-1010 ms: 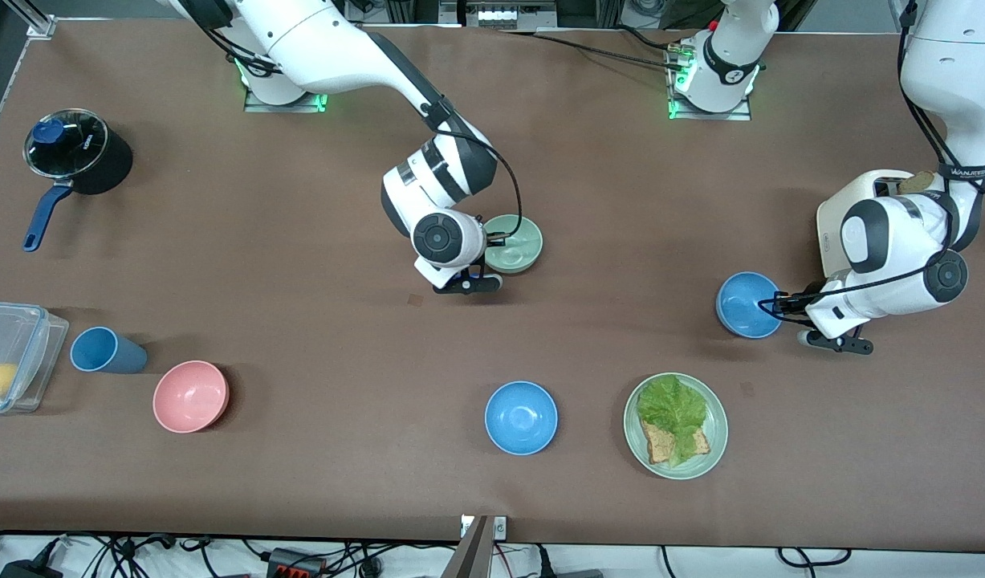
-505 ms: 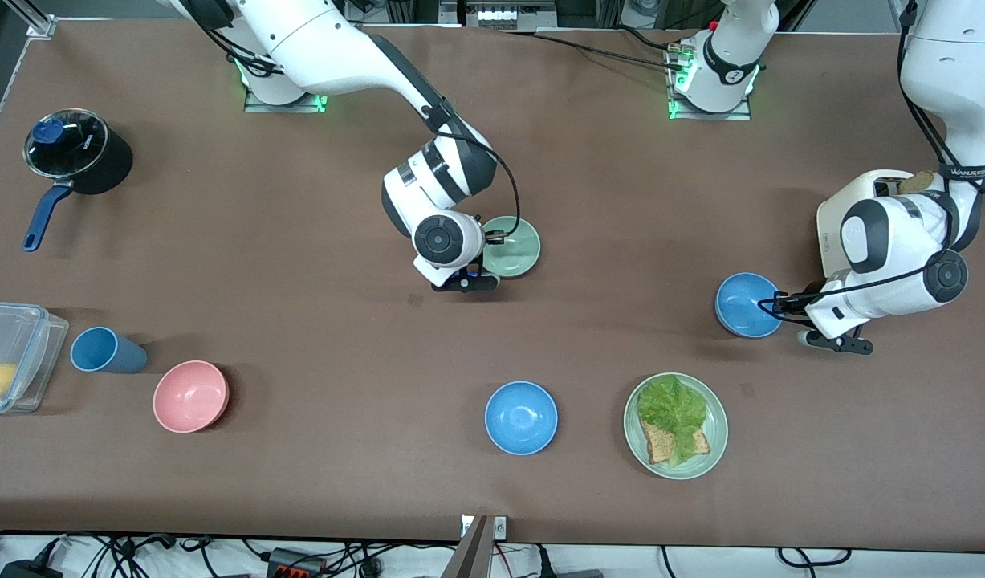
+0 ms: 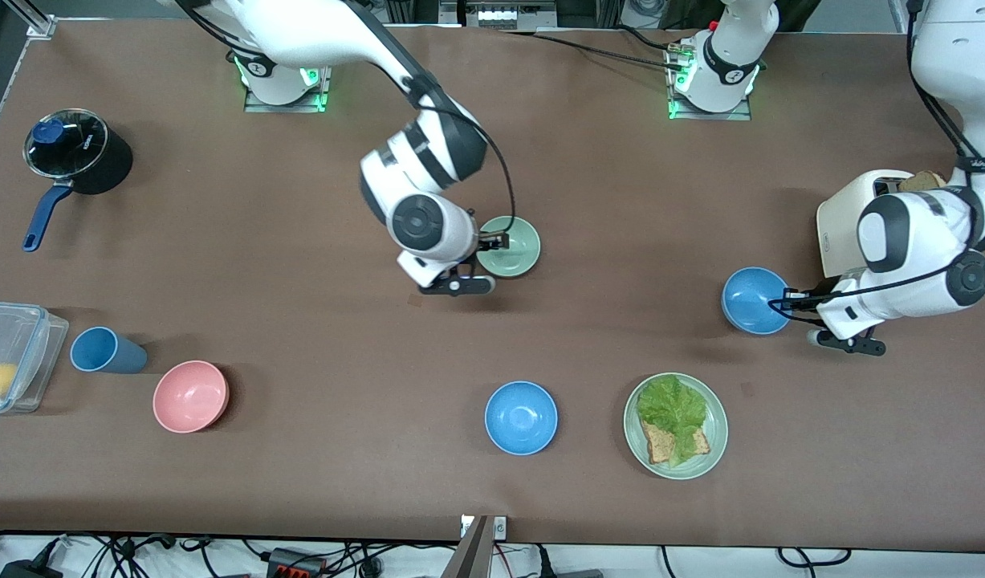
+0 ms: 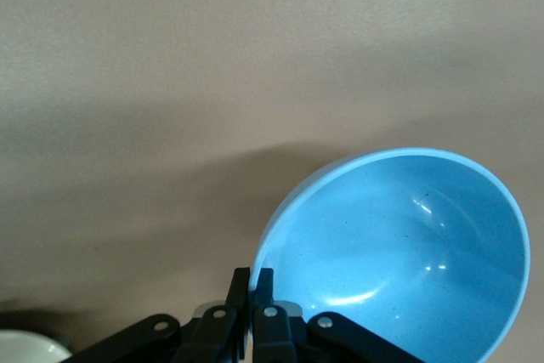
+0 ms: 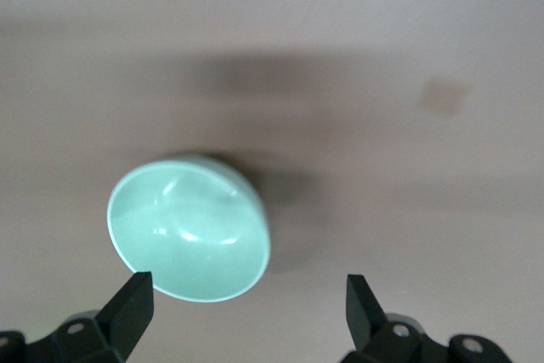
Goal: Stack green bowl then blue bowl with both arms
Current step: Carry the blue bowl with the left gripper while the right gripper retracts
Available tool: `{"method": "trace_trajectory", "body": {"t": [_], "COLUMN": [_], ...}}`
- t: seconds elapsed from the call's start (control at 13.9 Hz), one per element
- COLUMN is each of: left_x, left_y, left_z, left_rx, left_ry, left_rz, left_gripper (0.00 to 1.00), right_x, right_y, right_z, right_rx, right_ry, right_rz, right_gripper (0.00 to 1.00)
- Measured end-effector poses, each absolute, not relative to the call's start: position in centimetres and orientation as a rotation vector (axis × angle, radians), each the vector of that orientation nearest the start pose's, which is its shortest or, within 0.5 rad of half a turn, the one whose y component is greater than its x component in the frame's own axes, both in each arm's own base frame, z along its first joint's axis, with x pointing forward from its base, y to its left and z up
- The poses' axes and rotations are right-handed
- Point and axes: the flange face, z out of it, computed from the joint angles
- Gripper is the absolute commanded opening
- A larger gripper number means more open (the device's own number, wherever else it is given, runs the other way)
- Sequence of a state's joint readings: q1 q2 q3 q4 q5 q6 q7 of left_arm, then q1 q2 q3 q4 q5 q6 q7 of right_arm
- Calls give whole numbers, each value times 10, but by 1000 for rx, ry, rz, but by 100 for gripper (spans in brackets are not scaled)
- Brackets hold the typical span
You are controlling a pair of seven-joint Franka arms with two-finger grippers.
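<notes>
Left pincer (image 4: 252, 316) pinching rim of small sky-blue plastic bowl (image 3: 754, 300), near left arm's edge of surface (image 3: 315, 353): thin grip, likely to slip. Right pincer (image 5: 246, 303) spread beside pale sage-green plastic bowl (image 3: 509, 246), mid-surface: could nudge it.

The right arm is reached out from its base over the middle of the worktop, wrist bent downward. The right claw (image 5: 246, 299) is held spread wide beside the green bowl (image 3: 508, 247), nothing between its fingers. The left arm is folded above the blue bowl (image 3: 755, 301), and the left claw (image 4: 252, 282) is clamped on that bowl's rim.
</notes>
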State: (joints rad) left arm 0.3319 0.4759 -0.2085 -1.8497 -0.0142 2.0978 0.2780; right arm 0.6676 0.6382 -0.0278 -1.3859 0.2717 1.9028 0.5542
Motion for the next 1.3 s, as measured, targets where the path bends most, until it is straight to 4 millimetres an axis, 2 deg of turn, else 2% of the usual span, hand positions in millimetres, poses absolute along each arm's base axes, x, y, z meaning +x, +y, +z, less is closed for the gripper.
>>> {"method": "trace_trajectory", "body": {"t": [0.14, 0.29, 0.43, 0.58, 0.72, 1.01, 1.15, 1.3], "left_x": [620, 629, 636, 643, 648, 639, 632, 623], "left_y": [80, 67, 49, 19, -26, -130, -173, -224], "left_z": [281, 309, 335, 357, 377, 411, 420, 422], "left_rx": [-3274, -3304, -3342, -3367, -3378, -3395, -3391, -3375], "left_ry": [231, 258, 270, 222, 131, -21, -149, -303], "left_rz": [361, 404, 434, 439, 441, 454, 452, 430], "left_gripper": [1, 1, 1, 0, 0, 0, 0, 0], "right_x": [581, 602, 624, 642, 652, 661, 660, 654], "right_y": [402, 359, 306, 247, 194, 111, 69, 37], "right_z": [379, 419, 448, 467, 483, 522, 542, 560], "right_rx": [-3051, -3073, -3075, -3080, -3076, -3038, -3006, -3026], "right_ry": [57, 75, 94, 121, 164, 329, 397, 414], "right_rz": [206, 103, 37, 24, 22, -56, -88, -116], "right_gripper": [100, 100, 100, 100, 100, 100, 100, 100]}}
